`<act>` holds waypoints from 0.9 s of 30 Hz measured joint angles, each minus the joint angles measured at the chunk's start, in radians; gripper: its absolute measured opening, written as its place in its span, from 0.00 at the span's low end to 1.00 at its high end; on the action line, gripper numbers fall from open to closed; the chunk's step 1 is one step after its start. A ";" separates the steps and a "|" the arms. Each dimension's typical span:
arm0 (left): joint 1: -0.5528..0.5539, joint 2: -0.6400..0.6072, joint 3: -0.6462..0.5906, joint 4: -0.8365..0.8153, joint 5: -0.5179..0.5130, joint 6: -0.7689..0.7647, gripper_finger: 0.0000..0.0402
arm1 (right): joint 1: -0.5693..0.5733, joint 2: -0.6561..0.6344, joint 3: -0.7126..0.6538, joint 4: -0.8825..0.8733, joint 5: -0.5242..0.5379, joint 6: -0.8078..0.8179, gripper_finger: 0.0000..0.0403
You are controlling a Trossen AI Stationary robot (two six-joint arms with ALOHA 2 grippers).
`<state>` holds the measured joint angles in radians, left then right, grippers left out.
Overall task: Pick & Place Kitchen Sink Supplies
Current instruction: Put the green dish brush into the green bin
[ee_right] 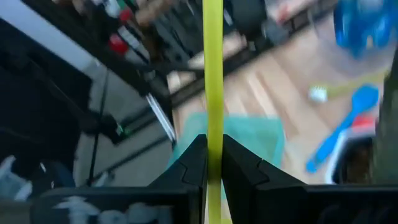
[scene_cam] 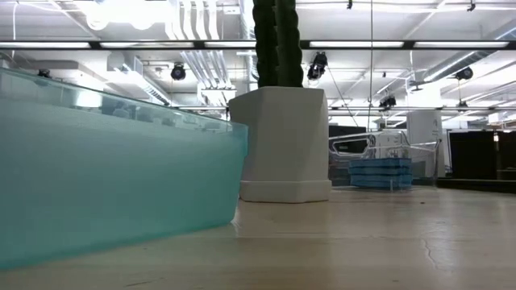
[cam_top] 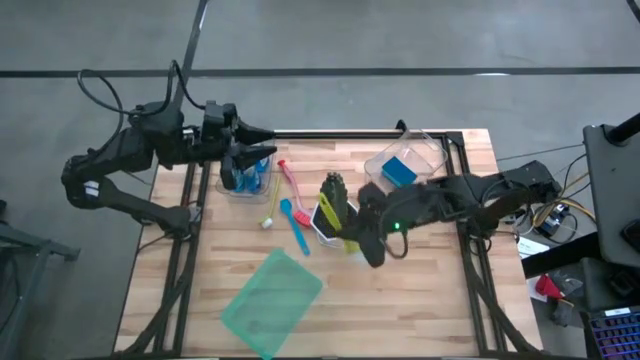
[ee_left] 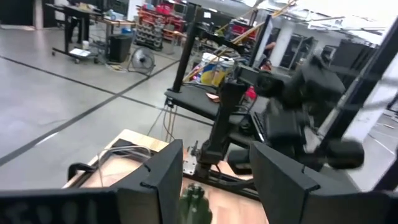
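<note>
Right gripper: clamped on the lime brush; only the right wrist view shows the two dark fingers pinched on the thin handle. From above, this gripper sits just beside the cactus pot, toward 4 o'clock of table centre.
Left gripper: jaws apart with nothing between them, as the left wrist view shows. From above it hovers over the bottle container at 10 o'clock.
Bottle container: clear tub at 10 o'clock holding the blue bottles; their number cannot be told.
Sponge container: clear tub at 2 o'clock with a blue sponge inside. The low view shows it far off, and the sponge looks like a stack of blue slabs there.
Cactus: dark green, in a white pot near table centre. The low view shows the pot upright on the wood.
Loose items: red brush, yellow brush and blue utensil lie on the table between the bottle container and the cactus, seen only in the high view and, blurred, in the right wrist view.
Green tub: translucent, at 7 o'clock. In the low view it fills the near side as a teal wall.
</note>
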<state>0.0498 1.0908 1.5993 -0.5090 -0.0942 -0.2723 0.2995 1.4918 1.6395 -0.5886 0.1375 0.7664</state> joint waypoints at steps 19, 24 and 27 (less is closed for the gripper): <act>0.000 0.054 0.000 0.175 0.167 -0.155 0.45 | -0.135 0.025 0.042 0.301 0.019 -0.141 0.08; 0.000 0.096 -0.001 0.235 0.214 -0.220 0.45 | -0.134 0.049 0.042 0.368 0.018 -0.143 0.08; 0.000 0.115 -0.001 0.240 0.214 -0.226 0.45 | -0.135 0.062 0.042 0.377 0.019 -0.142 0.08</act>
<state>0.0498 1.2057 1.5986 -0.2692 0.1198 -0.4987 0.1642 1.5540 1.6814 -0.2113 0.1562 0.6247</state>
